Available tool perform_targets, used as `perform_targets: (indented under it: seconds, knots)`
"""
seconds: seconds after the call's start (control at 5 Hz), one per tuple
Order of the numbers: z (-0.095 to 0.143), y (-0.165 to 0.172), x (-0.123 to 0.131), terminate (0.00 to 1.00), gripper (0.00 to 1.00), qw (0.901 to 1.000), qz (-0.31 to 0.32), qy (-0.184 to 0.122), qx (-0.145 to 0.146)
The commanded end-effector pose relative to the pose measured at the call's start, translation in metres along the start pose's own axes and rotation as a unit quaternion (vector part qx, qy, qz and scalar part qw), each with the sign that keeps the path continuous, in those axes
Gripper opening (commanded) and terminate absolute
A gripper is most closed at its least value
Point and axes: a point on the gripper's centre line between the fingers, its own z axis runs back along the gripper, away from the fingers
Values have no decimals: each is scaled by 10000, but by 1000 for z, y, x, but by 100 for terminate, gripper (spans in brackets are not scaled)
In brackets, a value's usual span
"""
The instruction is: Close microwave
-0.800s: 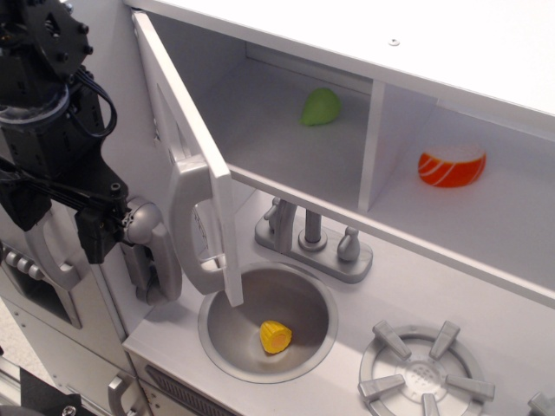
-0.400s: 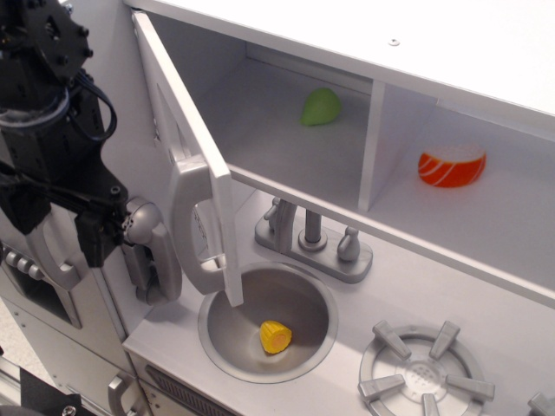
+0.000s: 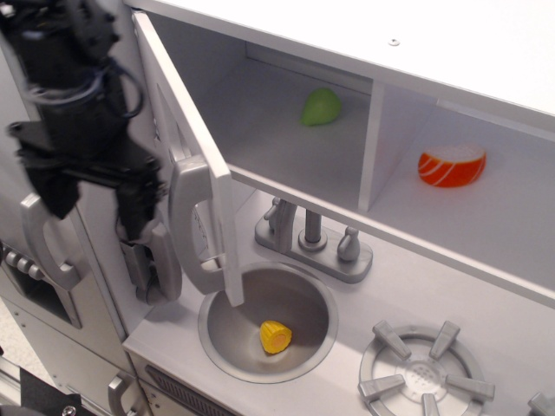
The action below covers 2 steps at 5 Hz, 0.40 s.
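Observation:
The microwave (image 3: 286,121) is the white box compartment at upper left. Its hinged white door (image 3: 178,130) stands wide open, swung out to the left, with its tall grey handle (image 3: 192,221) hanging above the sink. A green toy piece (image 3: 321,106) lies inside the compartment. My black gripper (image 3: 94,204) is left of the door, close behind its outer face. Its two fingers (image 3: 134,208) point down, spread apart, with nothing between them. The image of it is slightly blurred.
A doorless shelf compartment on the right holds an orange and white toy (image 3: 451,165). Below are a grey faucet (image 3: 314,238), a round sink (image 3: 227,342) with a yellow corn piece (image 3: 276,335), and a burner (image 3: 425,368). Grey cabinet handles (image 3: 39,247) are at lower left.
My gripper has moved right and slightly up, nearer to the outer face of the open door. The door has not moved.

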Motion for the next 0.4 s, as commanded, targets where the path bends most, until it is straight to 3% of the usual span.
perform_targets:
  seconds: [0.0, 0.2]
  knots:
    - [4, -25, 23, 0, 100, 9998, -9, -220, -34]
    - [1, -39, 29, 0, 100, 9996, -42, -267, -46]
